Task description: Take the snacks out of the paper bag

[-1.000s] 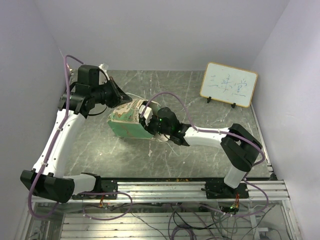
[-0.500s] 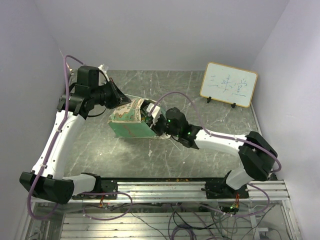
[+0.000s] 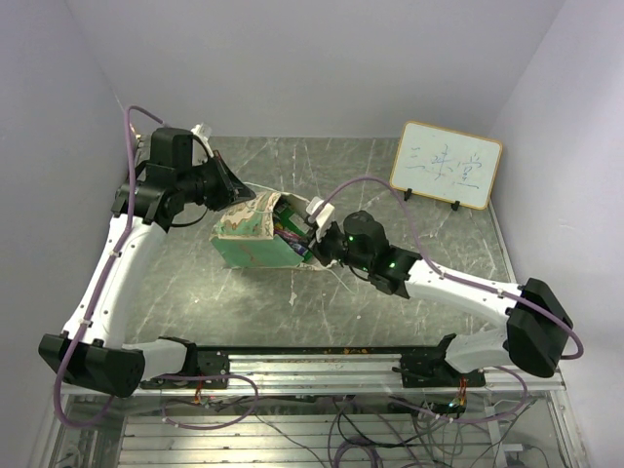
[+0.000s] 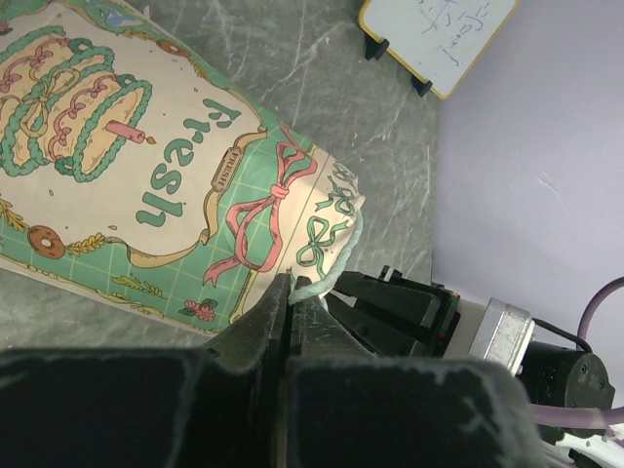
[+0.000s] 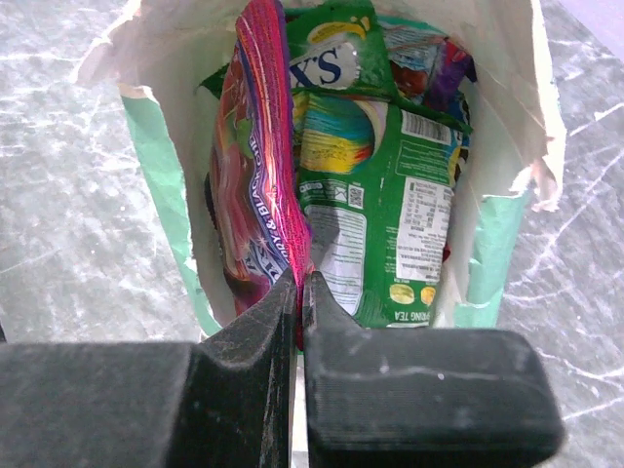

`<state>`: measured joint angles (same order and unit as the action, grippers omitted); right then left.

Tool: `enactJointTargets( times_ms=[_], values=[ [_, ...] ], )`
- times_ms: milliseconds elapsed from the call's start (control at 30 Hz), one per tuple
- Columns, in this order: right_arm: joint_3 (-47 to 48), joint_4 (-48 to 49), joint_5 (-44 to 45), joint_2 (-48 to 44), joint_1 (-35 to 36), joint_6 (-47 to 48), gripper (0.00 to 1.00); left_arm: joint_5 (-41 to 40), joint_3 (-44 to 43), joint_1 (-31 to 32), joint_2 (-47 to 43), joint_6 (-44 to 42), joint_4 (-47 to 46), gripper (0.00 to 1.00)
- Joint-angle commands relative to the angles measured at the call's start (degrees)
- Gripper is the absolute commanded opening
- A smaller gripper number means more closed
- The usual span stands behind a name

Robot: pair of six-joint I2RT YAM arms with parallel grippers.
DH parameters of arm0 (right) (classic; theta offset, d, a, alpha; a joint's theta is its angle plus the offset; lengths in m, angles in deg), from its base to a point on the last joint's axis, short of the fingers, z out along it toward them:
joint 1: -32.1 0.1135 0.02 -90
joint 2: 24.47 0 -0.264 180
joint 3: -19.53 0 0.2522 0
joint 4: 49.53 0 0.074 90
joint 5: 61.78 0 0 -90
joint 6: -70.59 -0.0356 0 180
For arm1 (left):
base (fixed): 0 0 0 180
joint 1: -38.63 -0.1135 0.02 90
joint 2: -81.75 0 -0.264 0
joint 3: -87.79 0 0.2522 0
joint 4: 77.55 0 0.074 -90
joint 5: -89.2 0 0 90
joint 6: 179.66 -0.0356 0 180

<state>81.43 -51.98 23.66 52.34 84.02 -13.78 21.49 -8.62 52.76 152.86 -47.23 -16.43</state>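
The paper bag (image 4: 146, 146) is mint green with a fine grid, and its cream panel bears a green-and-pink cake, green lettering and pink-red bows. Its inside is cream. The pink-purple packet (image 5: 255, 195) is glossy. The green packet (image 5: 390, 224) shows a yellow-rainbow swirl and white lettering. The surface (image 3: 244, 292) is grey-green marble veined white.

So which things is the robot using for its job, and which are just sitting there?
For the job: paper bag, pink packet, green packet, left pincer shut on the bag's cord handle, right pincer shut on the pink packet.
Just sitting there: whiteboard, standing at the back right.
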Motion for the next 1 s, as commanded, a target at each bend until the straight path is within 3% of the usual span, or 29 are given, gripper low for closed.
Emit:
enactJointTargets(
  times_ms=[0,167,433,667,967],
  values=[
    [-0.5,-1.0,5.1,-1.0,-0.4,-0.9,0.0,0.2,0.0,-0.4,0.1,-0.1,-3.1,0.07],
    [-1.4,-0.5,5.7,-1.0,-1.7,1.3,0.0,0.3,-0.5,-0.4,0.4,0.1,-3.0,0.07],
    [-2.0,1.4,-5.7,-4.2,-5.0,-1.2,0.0,0.2,-0.5,-0.4,0.2,0.2,-2.1,0.07],
    [8.4,-2.0,-11.6,-3.8,-4.9,-7.8,0.0,-0.9,-1.6,-0.5,0.5,0.6,-2.3,0.07],
    [20.9,-10.8,-5.2,-3.6,-4.9,-16.4,0.0,-4.8,-5.3,-3.1,-0.6,0.6,-0.1,0.07]
  ],
)
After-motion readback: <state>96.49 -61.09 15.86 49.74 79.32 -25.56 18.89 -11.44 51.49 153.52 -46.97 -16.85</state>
